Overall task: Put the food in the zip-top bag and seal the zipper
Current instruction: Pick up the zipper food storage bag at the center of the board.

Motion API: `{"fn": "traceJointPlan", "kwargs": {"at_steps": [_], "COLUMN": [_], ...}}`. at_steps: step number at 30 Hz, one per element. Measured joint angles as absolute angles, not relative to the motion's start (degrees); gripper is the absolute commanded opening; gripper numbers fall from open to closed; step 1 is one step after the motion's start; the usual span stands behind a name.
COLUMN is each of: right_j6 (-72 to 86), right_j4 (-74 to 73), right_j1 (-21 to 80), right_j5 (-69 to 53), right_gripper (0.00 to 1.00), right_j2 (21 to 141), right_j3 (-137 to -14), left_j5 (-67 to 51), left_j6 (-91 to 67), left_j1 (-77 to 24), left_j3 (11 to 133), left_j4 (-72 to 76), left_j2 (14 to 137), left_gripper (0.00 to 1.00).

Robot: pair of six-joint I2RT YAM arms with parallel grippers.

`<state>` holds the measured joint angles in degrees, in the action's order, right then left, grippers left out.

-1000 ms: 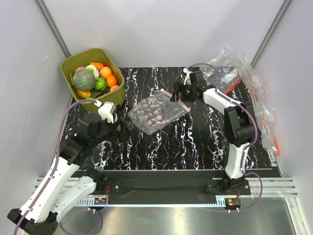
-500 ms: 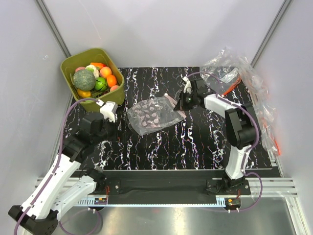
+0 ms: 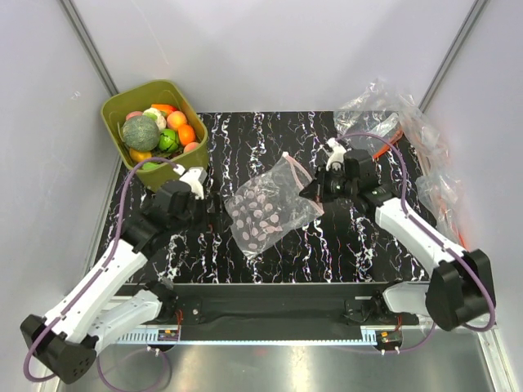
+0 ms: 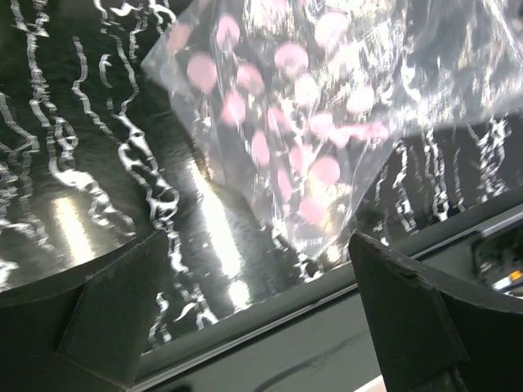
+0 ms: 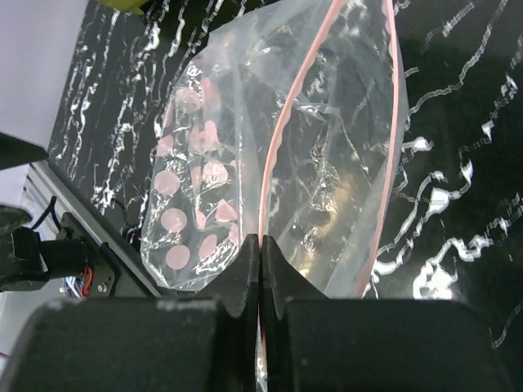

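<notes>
The zip-top bag [image 3: 268, 211], clear with pink dots, hangs over the middle of the black table with its mouth raised. My right gripper [image 3: 315, 189] is shut on one lip of its pink zipper [image 5: 282, 131], the strip pinched between the jaws [image 5: 260, 249]. In the right wrist view the bag [image 5: 204, 188] is spread open below the fingers. My left gripper [image 3: 204, 201] is open just left of the bag, holding nothing. Its wrist view shows the bag [image 4: 310, 122] ahead, between the wide-apart fingers [image 4: 433, 318]. The food, with a broccoli head [image 3: 140, 132], oranges [image 3: 186, 134] and a lime [image 3: 167, 140], lies in the tub.
The olive-green tub [image 3: 167, 174] stands at the back left corner of the table. A heap of plainer clear bags [image 3: 404, 122] with orange-red strips lies at the back right. The table's front edge [image 4: 245, 339] runs below the bag in the left wrist view.
My right gripper shut on the zipper's lip, then drew the bag toward the front middle and lifted its mouth. My left arm came down a little.
</notes>
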<state>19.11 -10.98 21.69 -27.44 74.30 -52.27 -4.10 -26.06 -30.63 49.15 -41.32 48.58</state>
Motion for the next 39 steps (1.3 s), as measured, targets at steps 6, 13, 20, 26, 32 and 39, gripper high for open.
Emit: {"fn": "traceJointPlan", "kwargs": {"at_steps": [6, 13, 20, 26, 32, 39], "right_j6": [19.27, 18.65, 18.65, 18.68, 18.94, 23.35], "right_j4": [-13.72, -16.99, -17.8, -18.85, -20.12, -23.77], "right_j1": [21.76, 21.78, 21.78, 21.82, 21.93, 22.02], "right_j5": [-24.64, -22.92, -22.09, -21.93, -20.8, -17.41], "right_gripper": [0.0, 0.0, 0.0, 0.0, 0.0, 0.0], "right_j2": [68.1, 62.98, 61.45, 60.55, 59.4, 54.48], "right_j3": [-48.18, -47.57, -47.16, -46.61, -46.61, -47.4], "left_j5": [-4.34, -3.33, -1.19, -0.01, 0.97, 1.19], "left_j6": [-32.64, -37.63, -40.62, -43.62, -44.53, -47.59], "left_j1": [-32.88, -38.85, -41.65, -43.72, -43.94, -43.94], "left_j3": [43.22, 39.03, 34.46, 31.18, 30.13, 21.17], "left_j4": [-30.96, -23.03, -15.84, -11.79, -7.51, 1.06], "left_j2": [53.1, 58.48, 61.47, 63.4, 64.51, 61.93], "left_gripper": [0.99, 0.99, 0.91, 0.23, 0.0, 0.0]}}
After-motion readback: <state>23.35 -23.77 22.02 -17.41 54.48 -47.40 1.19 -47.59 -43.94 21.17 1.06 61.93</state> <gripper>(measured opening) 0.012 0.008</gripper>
